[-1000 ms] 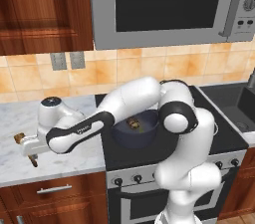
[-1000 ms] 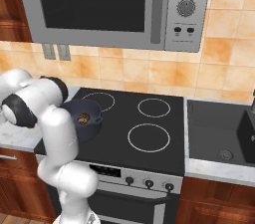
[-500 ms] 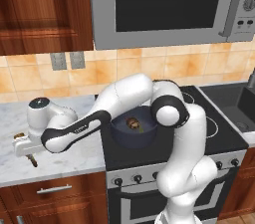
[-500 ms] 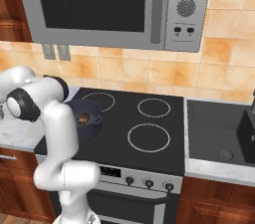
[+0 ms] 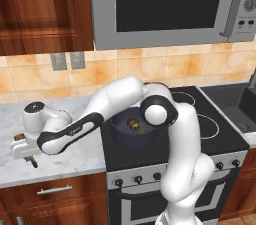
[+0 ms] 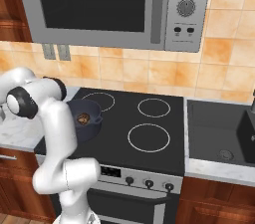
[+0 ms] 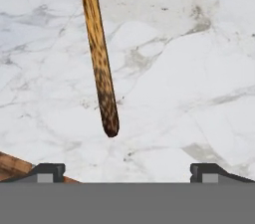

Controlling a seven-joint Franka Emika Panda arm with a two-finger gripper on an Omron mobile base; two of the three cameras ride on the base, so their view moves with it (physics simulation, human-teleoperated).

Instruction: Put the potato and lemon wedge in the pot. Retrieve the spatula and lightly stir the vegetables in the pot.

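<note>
The wooden spatula (image 7: pixel 99 63) lies flat on the marble counter, its handle end pointing toward my gripper (image 7: pixel 129 172). The gripper hangs open just above that handle end, with nothing between its fingertips (image 7: pixel 47 170). From the left base view the hand (image 5: pixel 25 150) sits low over the counter's front left part, with a bit of the spatula (image 5: pixel 33 161) showing beneath it. On the stove's front left burner stands the dark pot (image 5: pixel 120 136) (image 6: pixel 92 127), and the brown potato (image 5: pixel 134 124) (image 6: pixel 83 117) rests inside. The lemon wedge is too small to make out.
The counter's front edge and the wooden cabinet front (image 7: pixel 12 166) lie close beside the left fingertip. The black stovetop (image 6: pixel 149 128) spreads right of the pot, and a sink (image 6: pixel 219 133) follows. A microwave (image 5: pixel 165 4) hangs above the stove.
The arm has shifted only slightly left, keeping the open hand over the counter's front left part. The pot and potato have not moved.
</note>
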